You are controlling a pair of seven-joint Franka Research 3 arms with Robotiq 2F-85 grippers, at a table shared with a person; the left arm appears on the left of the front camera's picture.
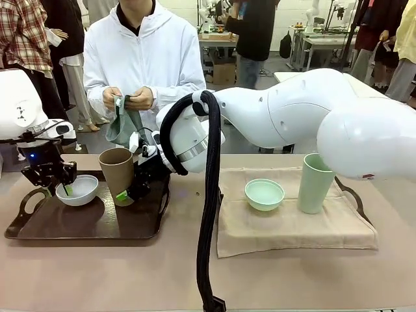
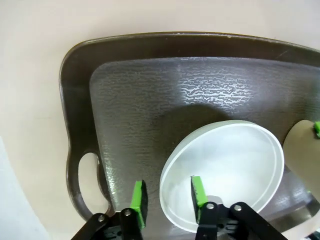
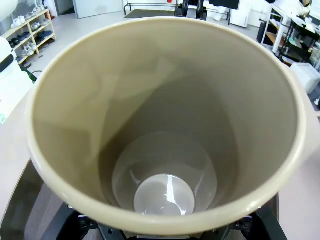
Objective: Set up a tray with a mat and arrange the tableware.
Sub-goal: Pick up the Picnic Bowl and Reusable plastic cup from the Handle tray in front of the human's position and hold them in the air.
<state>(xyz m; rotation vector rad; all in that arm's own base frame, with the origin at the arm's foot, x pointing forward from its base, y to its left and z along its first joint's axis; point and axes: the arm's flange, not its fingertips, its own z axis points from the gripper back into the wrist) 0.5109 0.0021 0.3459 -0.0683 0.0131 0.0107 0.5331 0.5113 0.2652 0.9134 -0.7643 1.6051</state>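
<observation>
right tray [image 1: 351, 195] set: mat [image 1: 292, 229], green bowl [image 1: 264, 194], green cup [image 1: 316, 184]. left tray [image 1: 39, 225] matless; left gripper [image 2: 168, 197] closing on white bowl [image 1: 79, 190] rim, right gripper [image 1: 123, 195] at tan cup [image 1: 116, 170], hold unclear.

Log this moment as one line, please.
left gripper: closing on white bowl rim | right gripper: at tan cup, grip unclear | both dishes in dark tray

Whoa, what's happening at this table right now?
The robot is setting out tableware. Its left gripper is closing on the rim of the small white bowl on the dark tray, one finger inside, one outside. Its right gripper sits around the base of the tan-brown cup beside it. Across the table a person's hands hold a grey-green cloth. The mint-green bowl and mint-green cup stand on a beige mat.
</observation>
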